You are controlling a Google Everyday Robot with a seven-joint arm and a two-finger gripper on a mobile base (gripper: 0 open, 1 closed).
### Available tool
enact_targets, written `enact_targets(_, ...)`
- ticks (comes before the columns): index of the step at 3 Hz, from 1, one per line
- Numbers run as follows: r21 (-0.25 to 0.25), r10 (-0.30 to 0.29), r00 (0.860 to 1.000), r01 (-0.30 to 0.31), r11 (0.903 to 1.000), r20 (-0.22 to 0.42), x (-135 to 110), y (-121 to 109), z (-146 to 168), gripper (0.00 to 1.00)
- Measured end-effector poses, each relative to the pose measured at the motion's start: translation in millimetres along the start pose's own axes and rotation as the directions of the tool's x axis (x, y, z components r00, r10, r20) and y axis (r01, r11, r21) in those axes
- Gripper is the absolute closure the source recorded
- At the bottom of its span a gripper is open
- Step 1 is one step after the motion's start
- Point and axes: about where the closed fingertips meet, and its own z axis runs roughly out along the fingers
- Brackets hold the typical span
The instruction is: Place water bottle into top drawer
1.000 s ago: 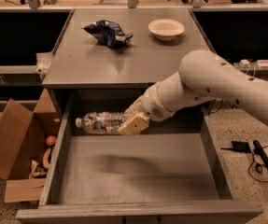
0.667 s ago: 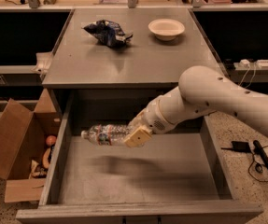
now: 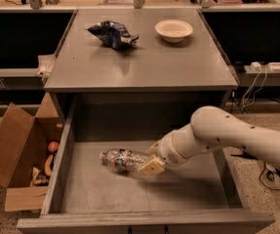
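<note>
The water bottle (image 3: 122, 160), clear and ribbed with a red and blue label, lies on its side inside the open top drawer (image 3: 105, 194), low over the flat grey bottom; I cannot tell whether it rests on it. My gripper (image 3: 150, 161) reaches in from the right on a white arm and is opening at the bottle's right end. The bottle's cap is at its left end.
A dark blue snack bag (image 3: 112, 33) and a white bowl (image 3: 173, 29) sit on the cabinet top (image 3: 144, 67). An open cardboard box (image 3: 17, 155) with small items stands on the floor left of the drawer. Cables lie on the floor at the right.
My gripper has carried the bottle down from the drawer's upper back edge into the drawer, close to the bottom, and a little toward the front.
</note>
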Motion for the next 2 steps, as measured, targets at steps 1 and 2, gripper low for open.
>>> enact_targets(1, 0.002, 0.013, 1.0, -0.013, 0.9999, 0.02, 11.2, -5.4, 6.3, 0.04)
enact_targets(2, 0.007, -0.006, 0.996, 0.005, 1.0, 0.09, -1.6, -9.1, -6.2, 0.0)
